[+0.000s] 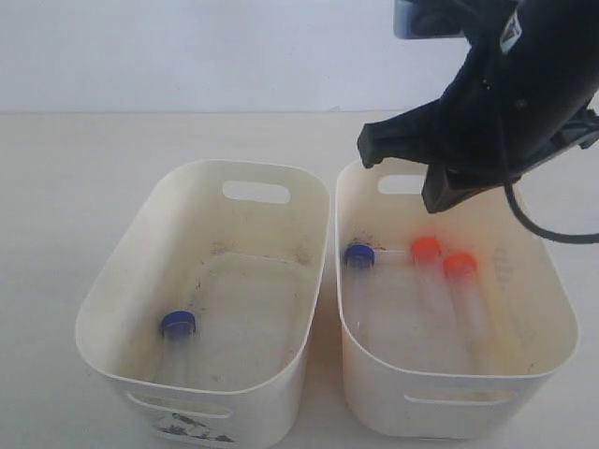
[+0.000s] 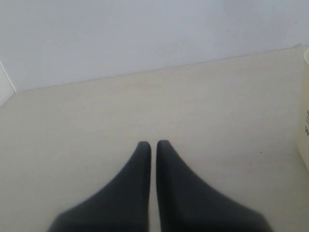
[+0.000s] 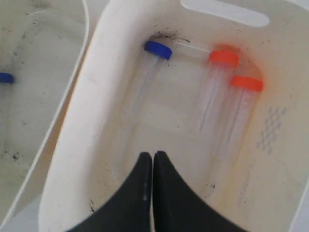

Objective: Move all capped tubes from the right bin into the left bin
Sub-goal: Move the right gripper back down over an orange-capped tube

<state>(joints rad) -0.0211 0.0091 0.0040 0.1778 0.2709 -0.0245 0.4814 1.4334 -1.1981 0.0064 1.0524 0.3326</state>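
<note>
The right bin (image 1: 370, 388) holds three capped tubes: one with a blue cap (image 1: 359, 255) and two with orange-red caps (image 1: 426, 249) (image 1: 460, 265). The right wrist view shows the same blue-capped tube (image 3: 157, 50) and orange-red-capped tubes (image 3: 223, 58) (image 3: 246, 83) lying on the floor of the right bin (image 3: 72, 145). My right gripper (image 3: 153, 153) hangs shut and empty above this floor, short of the tubes. The left bin (image 1: 187, 201) holds one blue-capped tube (image 1: 178, 325). My left gripper (image 2: 150, 142) is shut over bare table, holding nothing.
The right arm (image 1: 487, 103) reaches in over the back of the right bin. A dotted diamond mark (image 3: 270, 128) shows on that bin's inner wall. The two bins stand side by side, nearly touching. A bin edge (image 2: 305, 111) shows in the left wrist view.
</note>
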